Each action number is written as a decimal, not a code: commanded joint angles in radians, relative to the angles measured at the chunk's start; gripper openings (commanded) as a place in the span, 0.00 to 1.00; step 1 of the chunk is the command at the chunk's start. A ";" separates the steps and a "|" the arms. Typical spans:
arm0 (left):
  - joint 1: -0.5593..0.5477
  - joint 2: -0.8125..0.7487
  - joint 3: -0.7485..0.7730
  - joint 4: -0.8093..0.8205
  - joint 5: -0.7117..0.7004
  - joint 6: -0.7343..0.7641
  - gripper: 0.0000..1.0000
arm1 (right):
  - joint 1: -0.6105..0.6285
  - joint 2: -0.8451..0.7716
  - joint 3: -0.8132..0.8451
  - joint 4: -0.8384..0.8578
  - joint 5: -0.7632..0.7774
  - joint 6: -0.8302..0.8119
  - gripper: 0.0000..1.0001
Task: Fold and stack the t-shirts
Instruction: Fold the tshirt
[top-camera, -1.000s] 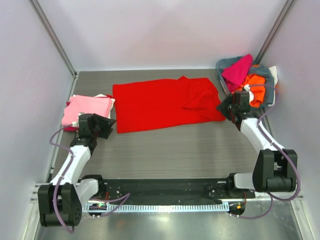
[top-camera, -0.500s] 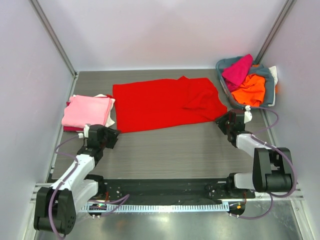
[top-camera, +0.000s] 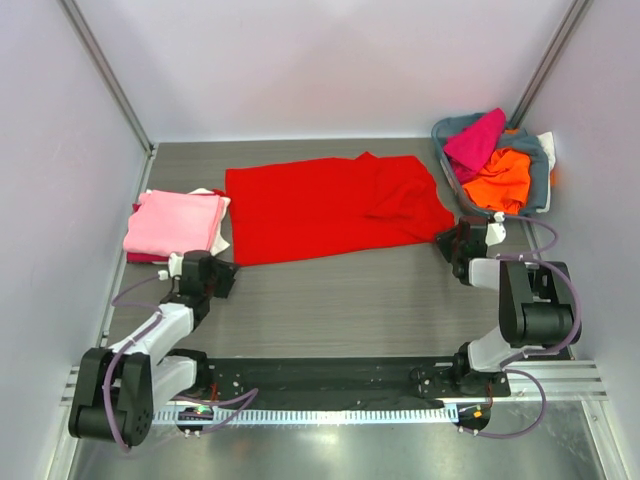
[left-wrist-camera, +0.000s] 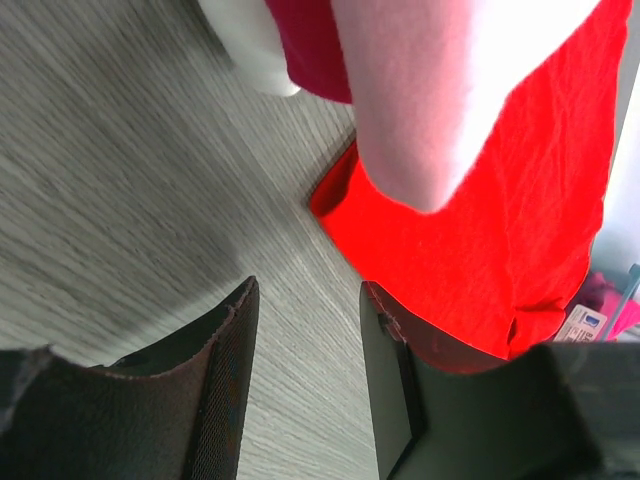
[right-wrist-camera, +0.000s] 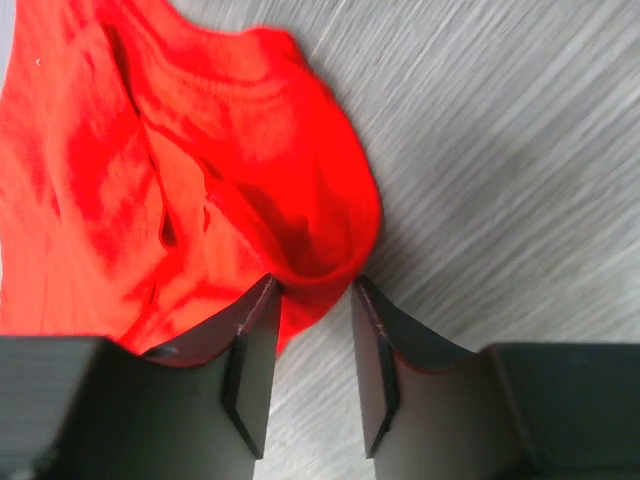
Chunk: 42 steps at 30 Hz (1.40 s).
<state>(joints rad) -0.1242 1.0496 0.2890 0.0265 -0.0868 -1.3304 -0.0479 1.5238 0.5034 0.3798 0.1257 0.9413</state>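
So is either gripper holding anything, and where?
Nothing held. Right gripper straddles the red t-shirt, near-right edge, jaws apart; left gripper open by its near-left corner.

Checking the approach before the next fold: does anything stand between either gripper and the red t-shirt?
Nothing visible does. The left gripper faces a near corner of the red t-shirt across bare table; the pink stack lies beside, not between. The right gripper straddles the shirt's other near corner.
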 joint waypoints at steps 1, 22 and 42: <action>-0.003 0.022 -0.008 0.079 -0.044 -0.012 0.46 | -0.015 0.041 0.038 0.031 0.054 -0.006 0.36; -0.069 0.263 0.022 0.219 -0.146 -0.062 0.27 | -0.023 0.032 0.029 0.047 0.038 -0.009 0.24; 0.034 0.043 0.049 -0.020 -0.168 0.059 0.01 | -0.038 -0.103 -0.046 -0.010 0.019 -0.055 0.49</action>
<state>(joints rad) -0.0986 1.1301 0.3325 0.0631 -0.2180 -1.3163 -0.0818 1.4727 0.4755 0.3576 0.1509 0.9146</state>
